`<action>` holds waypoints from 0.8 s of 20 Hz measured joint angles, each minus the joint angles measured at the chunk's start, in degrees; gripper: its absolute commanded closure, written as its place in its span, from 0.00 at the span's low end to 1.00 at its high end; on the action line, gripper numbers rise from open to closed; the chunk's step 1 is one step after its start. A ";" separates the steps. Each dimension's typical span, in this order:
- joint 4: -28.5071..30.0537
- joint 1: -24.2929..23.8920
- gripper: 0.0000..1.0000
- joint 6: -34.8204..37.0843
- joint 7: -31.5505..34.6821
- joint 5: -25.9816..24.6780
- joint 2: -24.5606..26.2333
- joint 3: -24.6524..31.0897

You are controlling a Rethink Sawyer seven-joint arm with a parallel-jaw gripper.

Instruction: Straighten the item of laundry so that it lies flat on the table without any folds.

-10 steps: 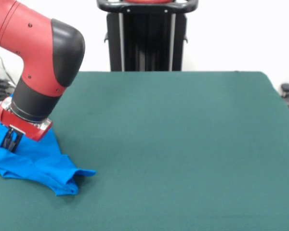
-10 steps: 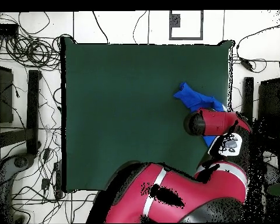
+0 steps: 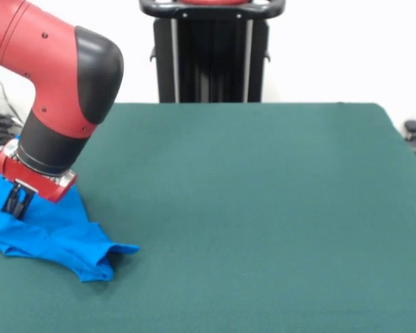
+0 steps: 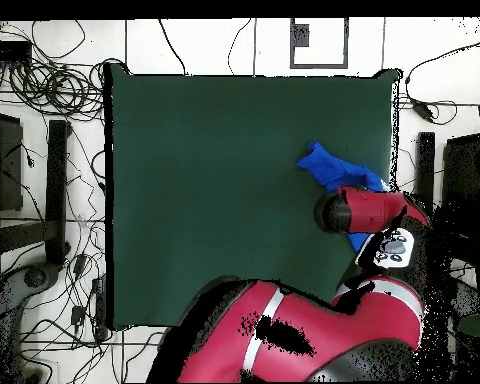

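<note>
**Shirt bunched at the counter's edge, my hand down on it**

The blue shirt (image 3: 55, 239) lies crumpled at the left edge of the counter (image 3: 263, 208) in the front view, its long axis running from under my hand out to a folded tip pointing toward the counter's middle. My hand (image 3: 15, 201) sits on the cloth at the end nearest the edge; I cannot tell whether it is apart or clamped on fabric. Spreading, I judge, means drawing cloth inward, toward the open counter.
</note>
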 measured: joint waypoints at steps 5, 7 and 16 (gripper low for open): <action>0.87 1.40 1.00 0.01 0.00 0.00 -0.25 -0.51; 1.33 2.00 1.00 0.00 0.00 0.00 -0.46 -0.63; 5.04 3.78 1.00 0.00 0.00 0.11 -3.79 -1.35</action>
